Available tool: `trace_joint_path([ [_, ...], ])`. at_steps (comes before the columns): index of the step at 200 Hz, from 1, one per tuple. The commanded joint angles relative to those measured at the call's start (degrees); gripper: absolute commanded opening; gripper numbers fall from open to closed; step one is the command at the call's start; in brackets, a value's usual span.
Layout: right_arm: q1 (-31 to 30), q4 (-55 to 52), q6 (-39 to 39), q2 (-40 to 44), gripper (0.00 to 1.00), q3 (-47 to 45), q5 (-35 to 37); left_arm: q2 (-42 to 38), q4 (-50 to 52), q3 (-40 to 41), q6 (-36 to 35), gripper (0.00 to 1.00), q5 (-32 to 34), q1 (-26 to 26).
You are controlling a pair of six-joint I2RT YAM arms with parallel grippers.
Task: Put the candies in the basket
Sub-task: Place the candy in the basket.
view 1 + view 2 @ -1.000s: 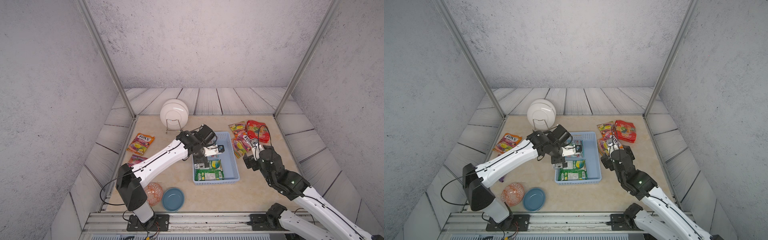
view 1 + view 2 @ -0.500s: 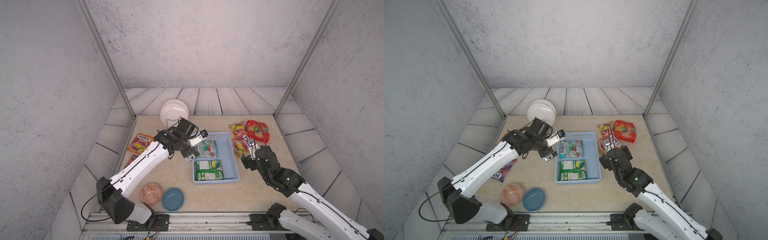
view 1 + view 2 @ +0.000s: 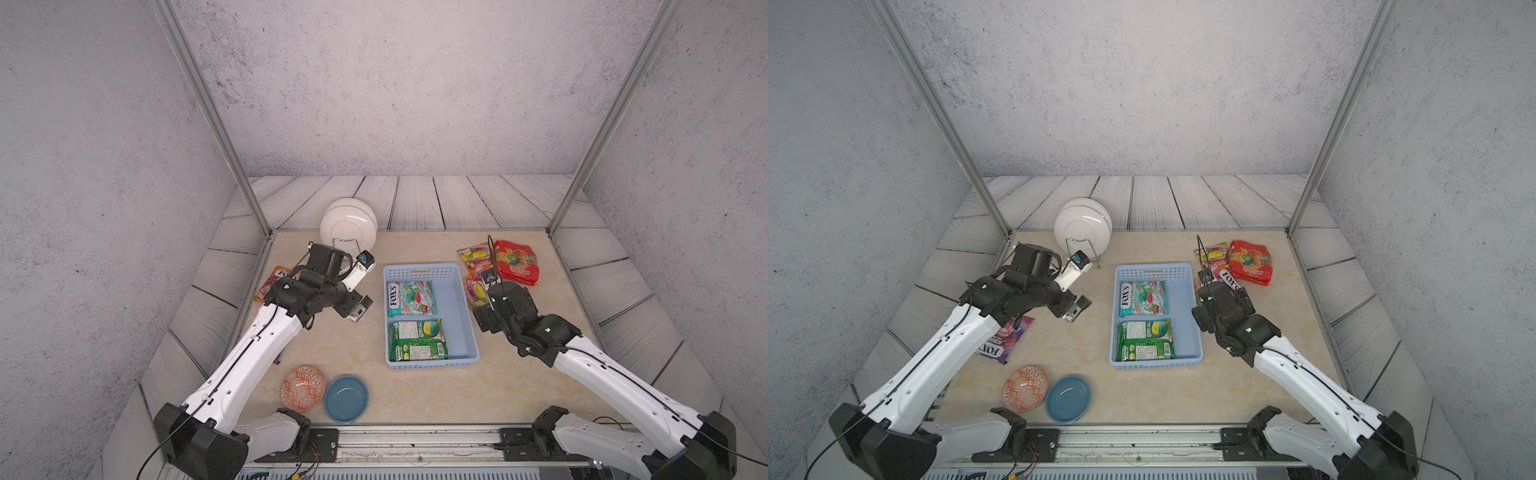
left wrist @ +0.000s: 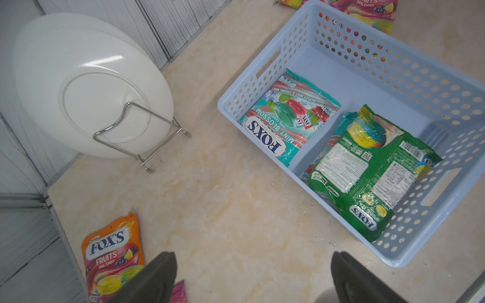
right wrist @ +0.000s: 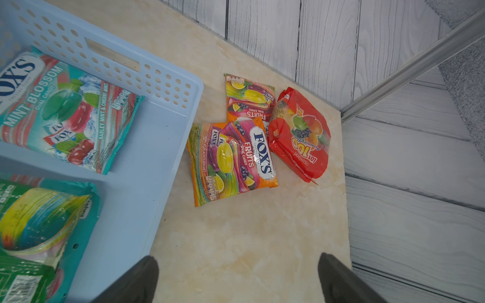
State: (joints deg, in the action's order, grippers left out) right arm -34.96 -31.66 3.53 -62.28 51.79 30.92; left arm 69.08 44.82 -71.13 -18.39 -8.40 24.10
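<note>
**Hovering empty over the table, two bags showing in the basket and five waiting outside**

Both arms are sitting between pick-ups, by my reading. The left gripper (image 4: 252,265) is hanging with its jaws spread wide and nothing between them, over bare tabletop between the basket (image 3: 455,307) and the left-hand bags. The right gripper (image 5: 236,265) is likewise gaping and carrying nothing, just beside the basket's right wall.

The basket is sitting mid-table. A teal bag (image 3: 411,298) is lying flat in its far end and a green bag (image 3: 417,340) in its near end, with a teal edge peeking from under the green one.

Outside, two orange bags (image 5: 233,160) are lying to the basket's right, one overlapping the other, and the red bag (image 5: 301,133) is touching them. To the left, another orange bag (image 4: 112,257) and a purple bag (image 3: 1005,340) are lying near the table edge, partly under the left arm.

The next move is probably calling for each gripper to drop onto its nearest flat bag and catch an edge; the glossy film is looking slippery, and the overlapping pair may be lifting together.

The surface (image 3: 415,395) is looking like smooth beige marble, ringed by grey plank-printed panels, metal posts and rough grey walls. White plates (image 3: 348,224) are standing in a wire rack at the back; a patterned bowl (image 3: 302,388) and a blue bowl (image 3: 345,398) are sitting at the front.
</note>
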Motion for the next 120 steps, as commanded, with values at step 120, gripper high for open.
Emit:
trace_joint_path([
  [120,13.0,-0.7,20.3,-14.5,0.94,9.9,-12.8,-6.2,-6.3,6.2,3.7,0.98,-10.2,-14.1],
])
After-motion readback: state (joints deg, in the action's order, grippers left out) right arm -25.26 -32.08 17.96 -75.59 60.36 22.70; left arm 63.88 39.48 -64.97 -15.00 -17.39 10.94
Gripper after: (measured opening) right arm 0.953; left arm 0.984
